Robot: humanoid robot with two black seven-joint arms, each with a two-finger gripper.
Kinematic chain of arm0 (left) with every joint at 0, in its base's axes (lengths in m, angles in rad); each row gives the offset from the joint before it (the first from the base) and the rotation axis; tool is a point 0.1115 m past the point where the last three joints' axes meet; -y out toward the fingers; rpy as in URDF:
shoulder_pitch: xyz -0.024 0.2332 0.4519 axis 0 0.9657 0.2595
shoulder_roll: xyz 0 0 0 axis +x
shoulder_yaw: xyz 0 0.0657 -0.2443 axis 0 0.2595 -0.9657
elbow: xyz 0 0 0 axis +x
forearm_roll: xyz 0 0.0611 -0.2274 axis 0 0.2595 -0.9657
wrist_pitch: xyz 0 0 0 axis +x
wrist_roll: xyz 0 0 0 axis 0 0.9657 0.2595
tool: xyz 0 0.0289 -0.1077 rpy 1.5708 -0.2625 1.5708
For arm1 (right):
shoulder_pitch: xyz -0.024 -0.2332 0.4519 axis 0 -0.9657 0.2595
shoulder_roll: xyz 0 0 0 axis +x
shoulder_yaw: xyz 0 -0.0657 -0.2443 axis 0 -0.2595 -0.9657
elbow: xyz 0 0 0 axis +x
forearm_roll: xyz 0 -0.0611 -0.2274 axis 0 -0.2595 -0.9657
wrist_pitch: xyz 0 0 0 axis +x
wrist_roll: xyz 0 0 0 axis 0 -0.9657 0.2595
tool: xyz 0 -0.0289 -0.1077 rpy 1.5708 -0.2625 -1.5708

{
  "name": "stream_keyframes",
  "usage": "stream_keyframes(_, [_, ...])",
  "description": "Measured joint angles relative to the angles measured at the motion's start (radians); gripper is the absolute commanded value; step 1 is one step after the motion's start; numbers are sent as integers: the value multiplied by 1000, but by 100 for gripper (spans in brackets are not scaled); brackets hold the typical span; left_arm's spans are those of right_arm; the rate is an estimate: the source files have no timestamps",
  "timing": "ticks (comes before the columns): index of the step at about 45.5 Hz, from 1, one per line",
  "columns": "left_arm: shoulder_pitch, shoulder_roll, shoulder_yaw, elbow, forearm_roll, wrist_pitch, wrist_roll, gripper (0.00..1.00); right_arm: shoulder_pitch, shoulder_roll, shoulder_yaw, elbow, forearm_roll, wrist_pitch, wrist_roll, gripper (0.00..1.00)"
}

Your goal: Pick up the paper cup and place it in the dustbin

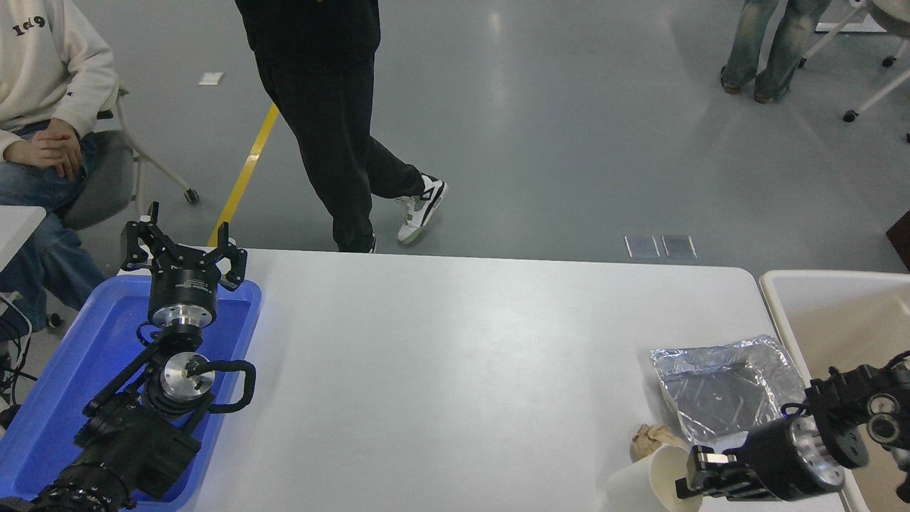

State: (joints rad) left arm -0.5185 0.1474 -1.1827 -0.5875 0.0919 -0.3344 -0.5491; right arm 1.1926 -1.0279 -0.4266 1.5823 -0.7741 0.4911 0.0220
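The white paper cup (650, 478) is at the table's front right edge, tipped on its side with its cream inside facing right. My right gripper (693, 476) comes in from the right and is shut on the cup's rim. The beige dustbin (773, 293) stands off the table's right end, just beyond my right arm; only its left part shows. My left gripper (183, 247) is open and parked over the far end of the blue tray (50, 405) at the lower left.
A crinkled silver foil tray (725, 387) lies just behind the cup, and a crumpled brown paper ball (645, 441) touches its far side. A person walks past the table's far edge; another sits at the upper left.
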Motion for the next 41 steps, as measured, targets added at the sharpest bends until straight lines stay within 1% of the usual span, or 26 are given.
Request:
stream_keyframes(8, [0, 0, 0, 0, 0, 0, 0, 99, 153, -91, -31, 47, 14, 85, -11, 0])
stream_keyframes(19, [0, 0, 0, 0, 0, 0, 0, 99, 477, -178, -167, 91, 23, 217, -63, 0])
stream_keyframes(31, [0, 0, 0, 0, 0, 0, 0, 99, 793, -209, -329, 129, 26, 270, -117, 0])
stream_keyframes(41, [0, 0, 0, 0, 0, 0, 0, 99, 1054, -198, -486, 140, 29, 286, -138, 0])
